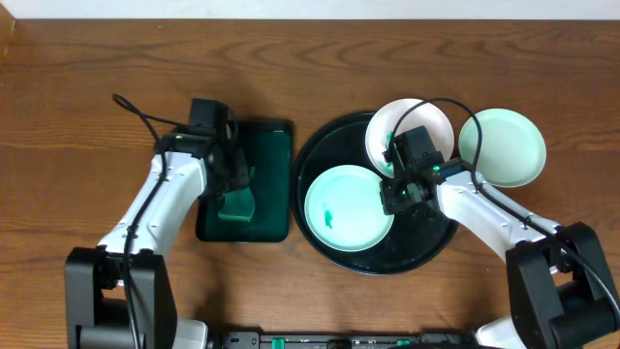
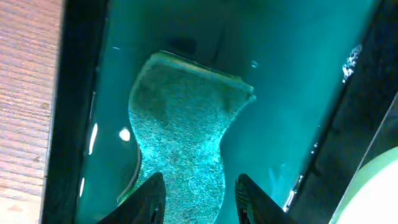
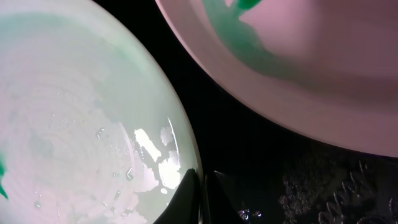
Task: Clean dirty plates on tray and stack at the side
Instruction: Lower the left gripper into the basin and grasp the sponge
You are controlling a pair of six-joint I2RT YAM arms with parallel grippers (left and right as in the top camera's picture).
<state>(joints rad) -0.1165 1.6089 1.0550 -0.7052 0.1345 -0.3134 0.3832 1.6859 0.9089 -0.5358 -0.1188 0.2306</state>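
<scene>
The black tray [image 1: 426,233] holds a mint green plate [image 1: 349,206] with a small green smear. A white plate [image 1: 409,136] with a green smear rests on the tray's far rim. A second mint plate [image 1: 502,147] sits on the table to the right of the tray. My right gripper [image 1: 395,197] is shut on the right rim of the mint plate on the tray [image 3: 81,124], fingers [image 3: 202,186] pinched together, with the white plate [image 3: 311,62] just beyond. My left gripper [image 1: 231,179] is open, its fingers [image 2: 198,199] astride the wavy green sponge [image 2: 180,118].
The sponge [image 1: 235,206] lies in a dark green rectangular tray [image 1: 266,155] just left of the black tray. The rectangular tray's floor [image 2: 292,93] looks wet and glossy. Brown wooden table [image 1: 97,78] lies all around.
</scene>
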